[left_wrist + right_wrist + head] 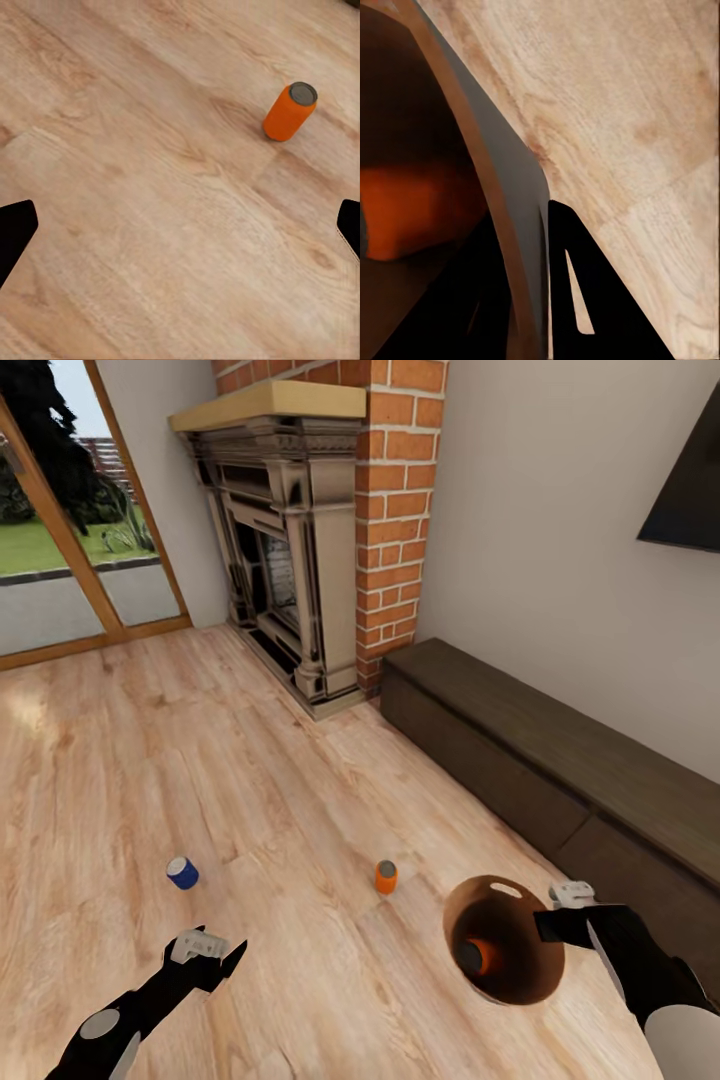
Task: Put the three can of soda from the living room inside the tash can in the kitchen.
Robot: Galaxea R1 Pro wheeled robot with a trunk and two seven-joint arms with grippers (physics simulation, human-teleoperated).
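One orange can already lies inside the pail, which the right gripper pinches by its rim, near right on the wood floor. Two remain: a second orange can standing just left of the pail, and a blue can further left. The left gripper hangs spread and empty, near the blue one. By my reckoning a third is done, and the kitchen trip is still to come

pail holds one orange can
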